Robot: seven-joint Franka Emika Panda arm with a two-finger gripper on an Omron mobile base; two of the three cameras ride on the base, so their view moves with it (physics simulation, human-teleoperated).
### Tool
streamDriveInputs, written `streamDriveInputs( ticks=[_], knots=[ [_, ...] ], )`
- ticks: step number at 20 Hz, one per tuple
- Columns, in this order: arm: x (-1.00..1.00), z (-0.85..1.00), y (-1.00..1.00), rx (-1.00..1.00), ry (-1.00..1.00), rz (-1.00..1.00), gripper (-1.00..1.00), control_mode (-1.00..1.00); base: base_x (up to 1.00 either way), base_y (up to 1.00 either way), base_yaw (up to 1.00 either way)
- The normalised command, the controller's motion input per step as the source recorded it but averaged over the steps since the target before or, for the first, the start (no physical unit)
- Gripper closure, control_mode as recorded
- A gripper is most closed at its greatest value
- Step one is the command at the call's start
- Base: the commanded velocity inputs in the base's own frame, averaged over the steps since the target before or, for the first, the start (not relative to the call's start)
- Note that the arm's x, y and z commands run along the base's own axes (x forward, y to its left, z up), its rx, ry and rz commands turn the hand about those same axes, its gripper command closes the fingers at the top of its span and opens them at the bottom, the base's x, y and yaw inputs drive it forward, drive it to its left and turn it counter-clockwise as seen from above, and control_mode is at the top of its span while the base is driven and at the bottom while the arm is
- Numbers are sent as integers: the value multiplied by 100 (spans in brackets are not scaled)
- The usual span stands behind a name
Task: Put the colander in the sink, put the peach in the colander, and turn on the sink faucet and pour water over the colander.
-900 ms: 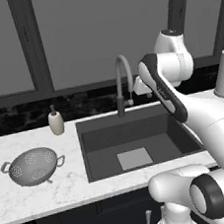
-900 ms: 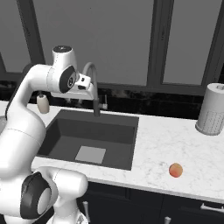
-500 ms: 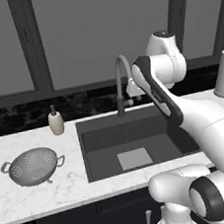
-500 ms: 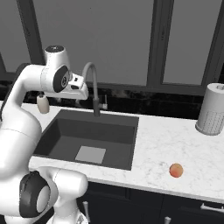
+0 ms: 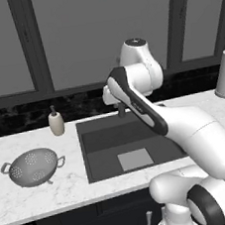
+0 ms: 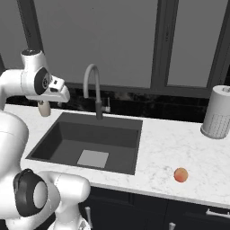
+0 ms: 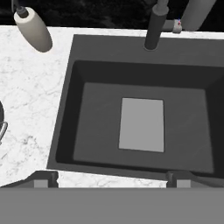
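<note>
1. While the colander [image 5: 31, 167] is sitting on the table [image 5: 69, 189] at the lower left of the left base frame, well apart from the sink [image 5: 126, 145], nothing of the task looks done.
2. The end effector [image 7: 111, 177] is hanging above the sink, its fingertips [image 7: 43, 178] showing spread wide at the bottom of the hand frame, pinching nothing.
3. The peach [image 6: 180, 175] is lying at the lower right of the right base frame, on the far side of the sink.
4. Fetching the colander seems the step in hand: I would be swinging past the soap bottle [image 5: 56, 123], coming down over the rim, and closing on the wall, not a loop handle.
</note>
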Motion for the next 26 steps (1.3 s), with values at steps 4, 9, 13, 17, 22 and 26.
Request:
streamDriveInputs(
  ticks=[4, 9, 13, 17, 22, 26],
  knots=[
    [0, -1, 62, 0, 2, 0, -100, -100, 0, 0, 0],
    [1, -4, 56, 0, 3, 0, -100, -100, 0, 0, 0],
    [0, -11, 62, 0, 0, 0, -100, -100, 0, 0, 0],
    [1, -8, 62, 0, 2, 0, -100, -100, 0, 0, 0],
    [0, -38, 48, 0, 1, 0, -100, -100, 0, 0, 0],
    [0, -65, 36, 1, 3, 0, -100, -100, 0, 0, 0]
  ],
)
